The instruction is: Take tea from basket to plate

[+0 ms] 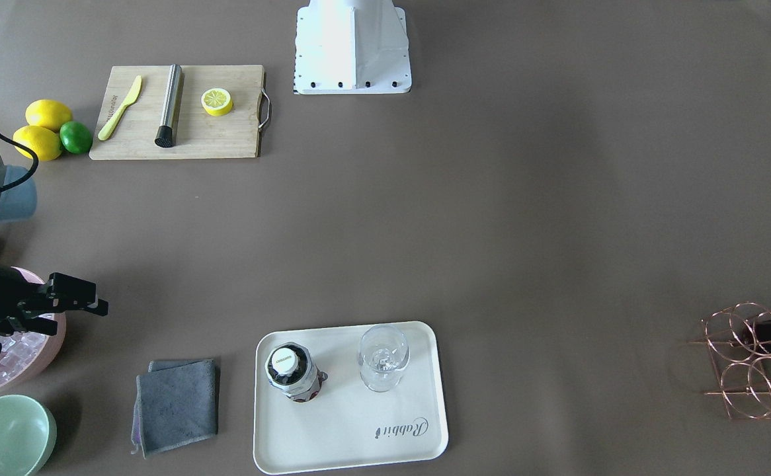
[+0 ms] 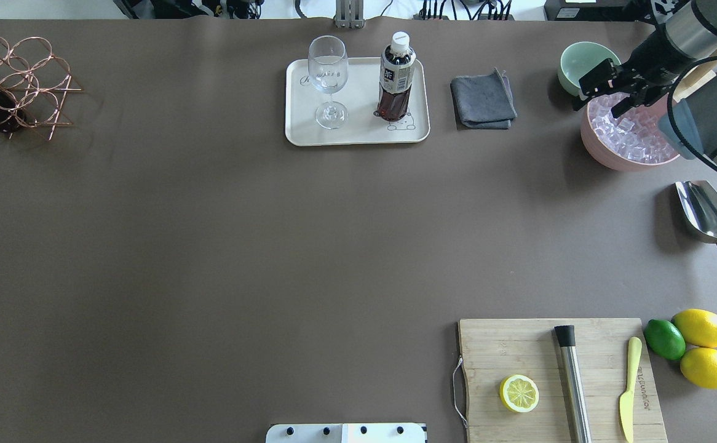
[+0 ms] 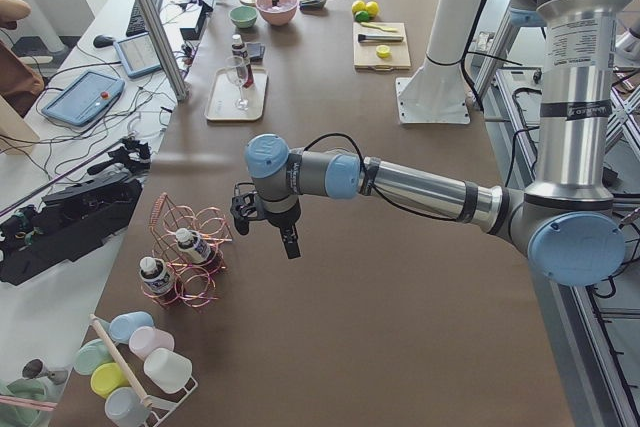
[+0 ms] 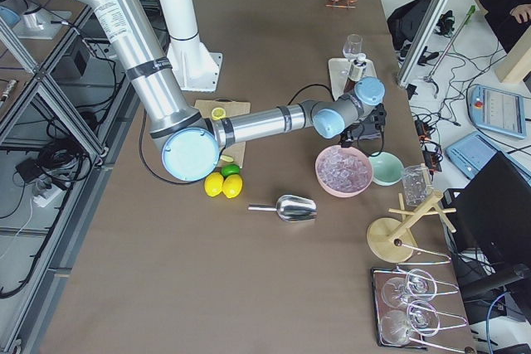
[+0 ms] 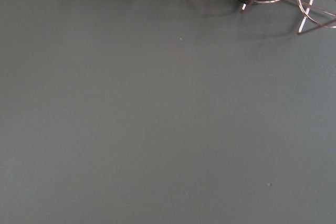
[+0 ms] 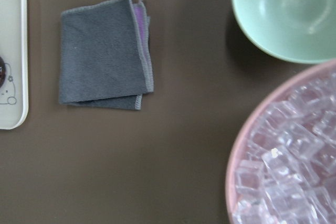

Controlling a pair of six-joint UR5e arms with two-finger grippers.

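One tea bottle [image 2: 397, 77] stands upright on the cream plate [image 2: 358, 134], beside a wine glass [image 2: 328, 80]; in the front-facing view its white cap [image 1: 284, 362] faces up. Two more tea bottles [image 3: 190, 245] stand in the copper wire basket [image 2: 20, 80] at the table's far left corner. My right gripper [image 2: 597, 101] hovers open and empty over the rim of the pink ice bowl [image 2: 629, 138], well right of the plate. My left gripper [image 3: 288, 242] hangs above bare table just beside the basket [image 3: 195, 257]; it is open.
A folded grey cloth [image 2: 483, 98] lies between the plate and the pale green bowl [image 2: 586, 61]. A metal scoop [image 2: 709, 221] lies right of the ice bowl. A cutting board [image 2: 555, 375] holds a lemon half, a metal muddler and a knife, with lemons and a lime [image 2: 665, 338] beside it.
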